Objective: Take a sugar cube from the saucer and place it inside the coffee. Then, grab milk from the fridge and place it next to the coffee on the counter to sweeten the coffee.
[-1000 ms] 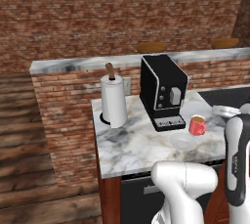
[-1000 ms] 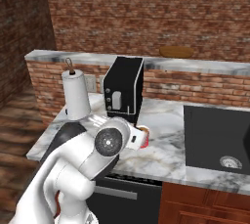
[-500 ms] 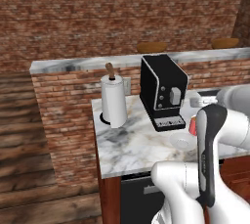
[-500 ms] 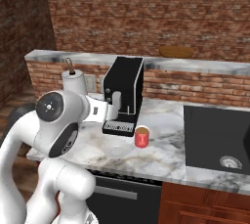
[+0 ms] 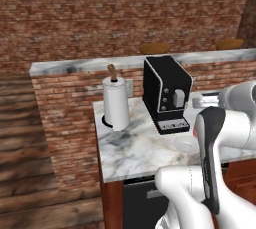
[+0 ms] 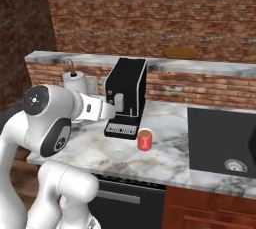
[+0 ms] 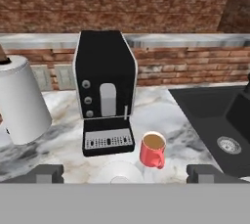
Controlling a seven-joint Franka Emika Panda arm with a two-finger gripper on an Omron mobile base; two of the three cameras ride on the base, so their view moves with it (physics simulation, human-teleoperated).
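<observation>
End effector [image 7: 125,176] spread wide and empty above bench [image 7: 161,115], saucer [image 7: 118,171] just below it, mug [image 7: 153,150] beside saucer before coffee machine [image 7: 104,88]; cube too small to discern; sugar step apparently done, only milk outstanding.

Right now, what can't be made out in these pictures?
- Sugar cube: too small to tell on the saucer, which the hand view's bottom edge cuts.
- Coffee: mostly behind the arm in the left base view.
- Sink: cut by the right base view's edge.
</observation>
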